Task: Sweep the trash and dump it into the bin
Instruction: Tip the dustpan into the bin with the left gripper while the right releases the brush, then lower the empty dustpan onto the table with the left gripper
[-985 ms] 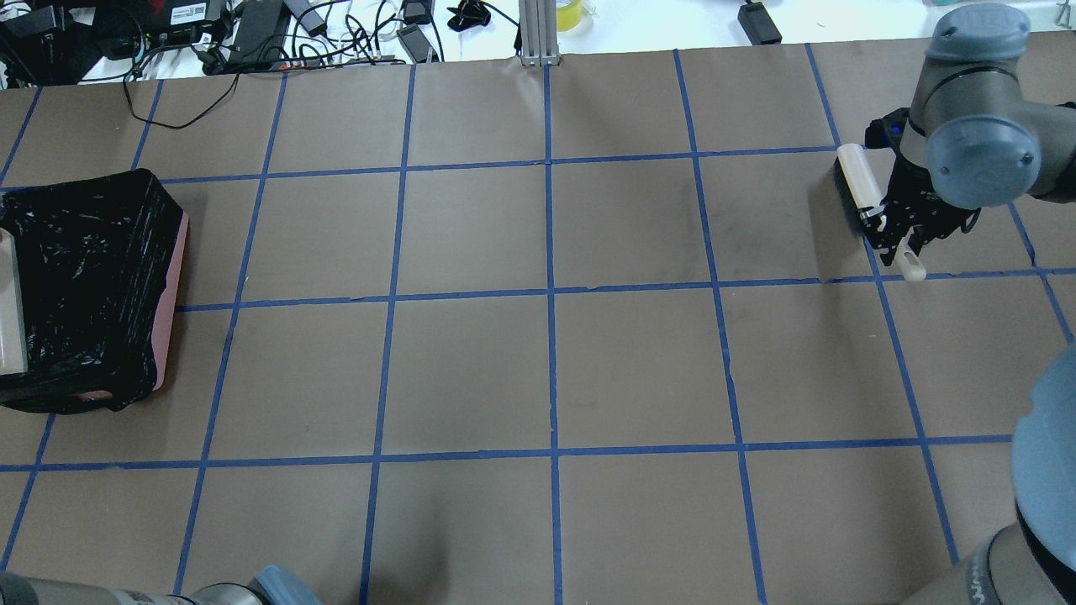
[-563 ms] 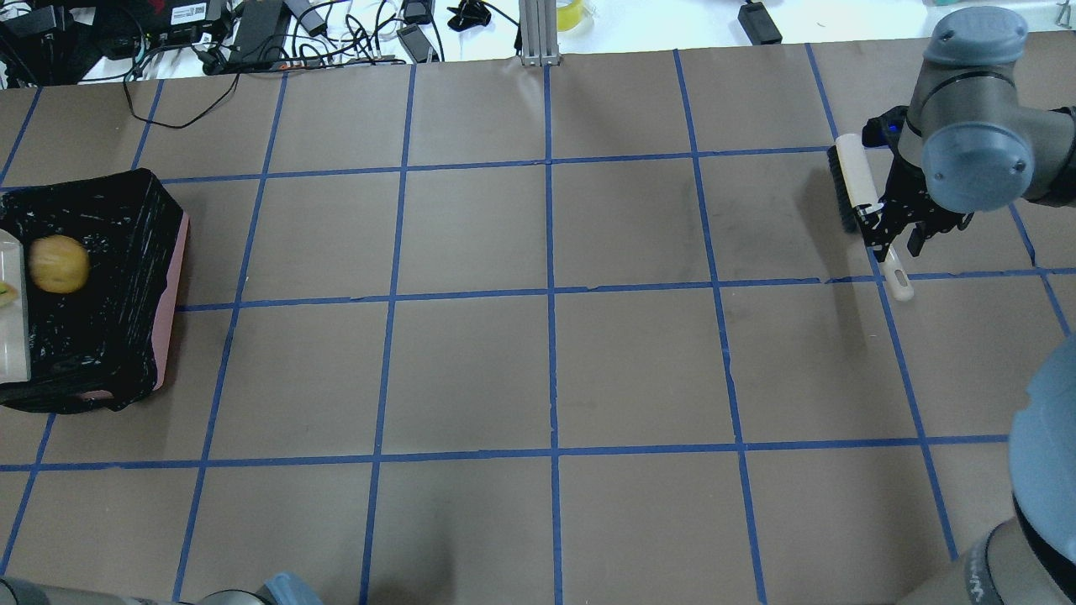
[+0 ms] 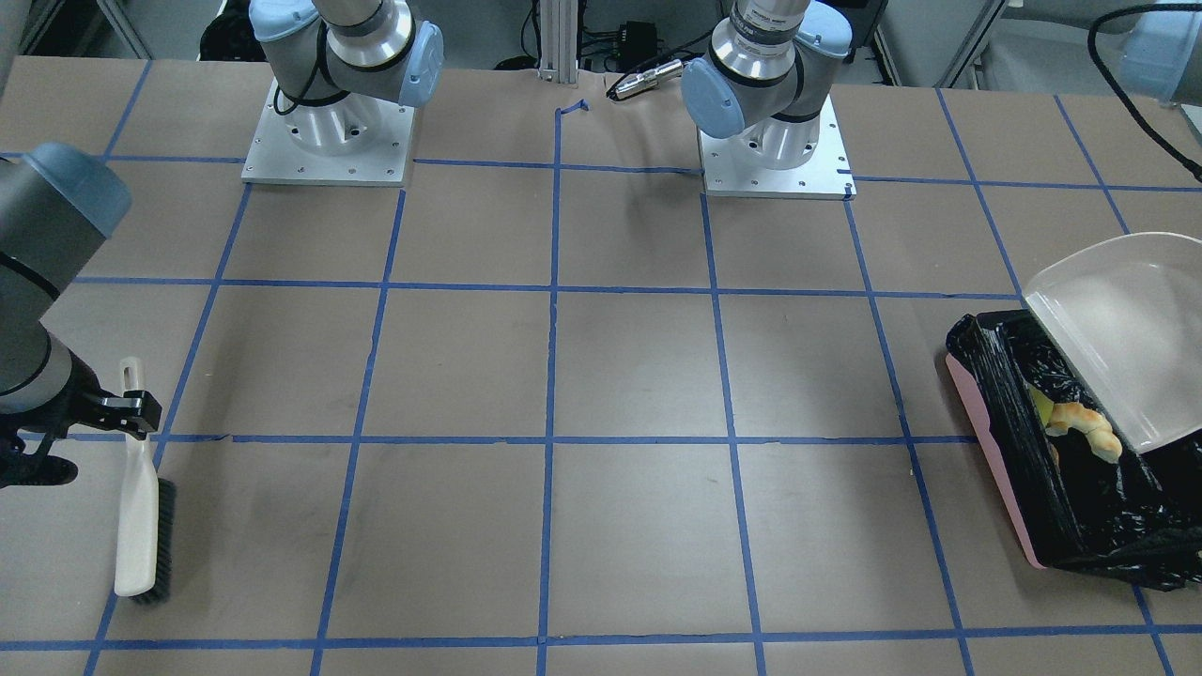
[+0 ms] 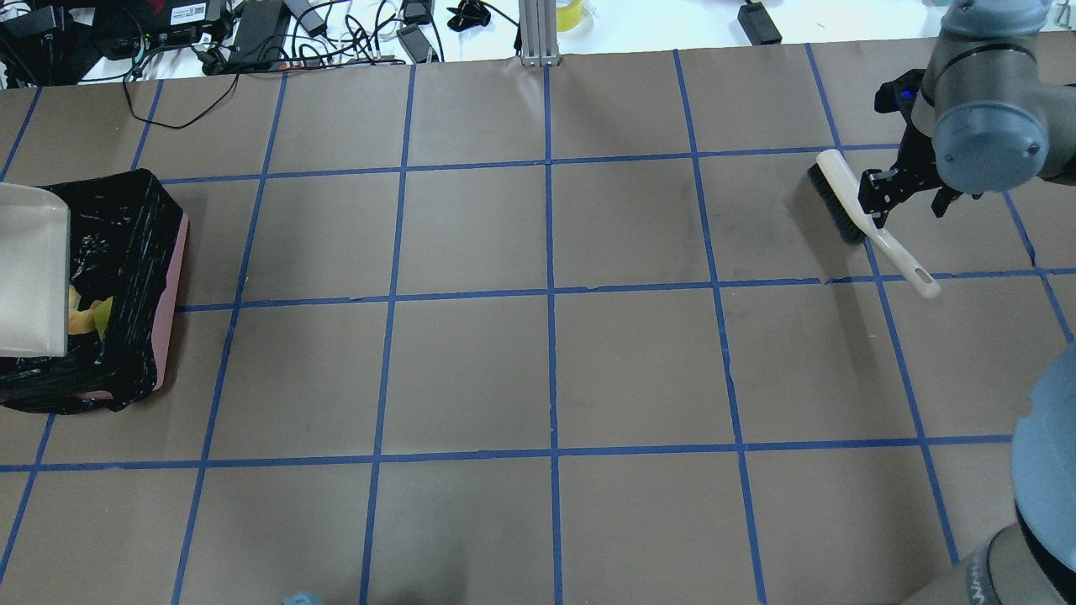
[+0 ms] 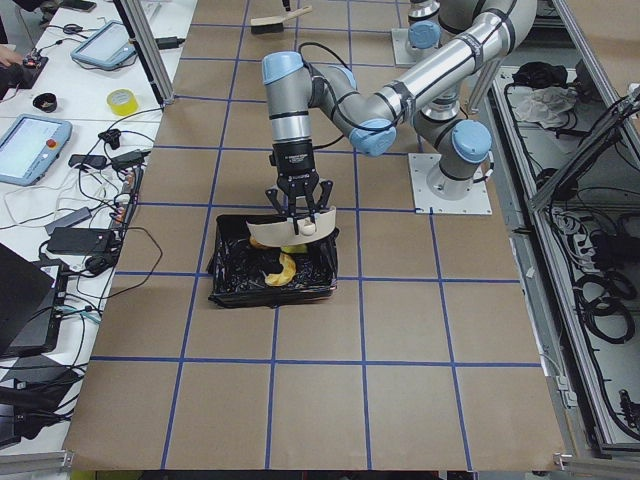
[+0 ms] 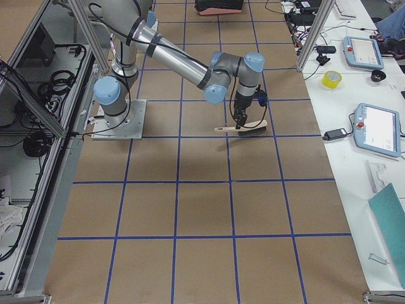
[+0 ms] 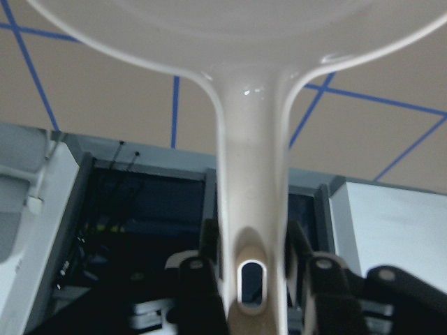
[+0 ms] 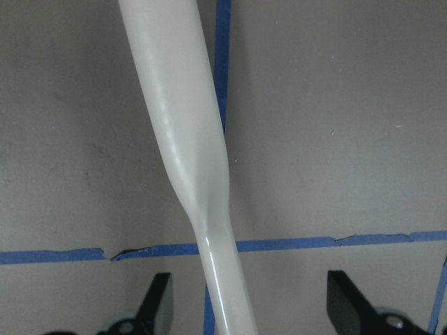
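Observation:
The pink bin (image 4: pixel 172 277) with its black bag stands at the table's left edge; it also shows in the front view (image 3: pixel 995 460) and the left view (image 5: pixel 235 285). My left gripper (image 7: pixel 251 272) is shut on the handle of the beige dustpan (image 4: pixel 34 269), held tilted over the bin (image 3: pixel 1117 319). The tan bread piece (image 3: pixel 1085 427) and a yellow bit of sponge (image 3: pixel 1040 406) lie in the bag. The potato lump is hidden. My right gripper (image 4: pixel 906 193) is open, its jaws apart on either side of the brush (image 4: pixel 841 197) handle (image 8: pixel 181 125).
The brush (image 3: pixel 139 526) lies on the brown paper at the far right. Blue tape lines (image 4: pixel 551 294) grid the table. Cables and chargers (image 4: pixel 252 34) sit beyond the far edge. The two arm bases (image 3: pixel 329 131) stand at the robot's side.
The right gripper has opened and let go of the brush, which now lies turned on the table. The dustpan has moved further over the bin, and the potato lump has dropped out of sight.

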Tool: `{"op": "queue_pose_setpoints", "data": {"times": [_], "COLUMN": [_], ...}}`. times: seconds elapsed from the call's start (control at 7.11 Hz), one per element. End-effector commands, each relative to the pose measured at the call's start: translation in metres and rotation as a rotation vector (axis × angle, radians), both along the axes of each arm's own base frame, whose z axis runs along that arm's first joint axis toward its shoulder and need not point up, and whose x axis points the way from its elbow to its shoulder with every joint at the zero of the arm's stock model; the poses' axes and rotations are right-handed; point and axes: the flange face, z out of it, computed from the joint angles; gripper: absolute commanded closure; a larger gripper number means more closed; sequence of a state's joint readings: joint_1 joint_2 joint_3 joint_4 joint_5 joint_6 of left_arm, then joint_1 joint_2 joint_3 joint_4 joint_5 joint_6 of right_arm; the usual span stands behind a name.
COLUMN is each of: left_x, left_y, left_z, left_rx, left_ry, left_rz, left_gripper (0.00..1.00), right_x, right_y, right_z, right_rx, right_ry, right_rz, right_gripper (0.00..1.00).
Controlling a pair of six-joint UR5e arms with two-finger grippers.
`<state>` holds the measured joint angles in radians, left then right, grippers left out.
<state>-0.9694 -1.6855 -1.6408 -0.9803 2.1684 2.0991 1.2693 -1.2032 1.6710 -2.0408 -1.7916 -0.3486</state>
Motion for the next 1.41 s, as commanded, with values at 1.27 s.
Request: {"op": "queue_pose_setpoints", "data": {"times": [1.27], "left_x": [-0.229], "left_y": [-0.178], "left_z": [-0.218], "left_rx": [-0.018], "left_ry": [0.617], "left_rz": [-0.173], "left_gripper": [1.0], "right_x": [0.203], "right_y": [0.075], "right_z": [0.188], "right_rx": [-0.026], "right_ry": [-0.119], "right_rz": [0.093], "right_gripper": [0.11]}}
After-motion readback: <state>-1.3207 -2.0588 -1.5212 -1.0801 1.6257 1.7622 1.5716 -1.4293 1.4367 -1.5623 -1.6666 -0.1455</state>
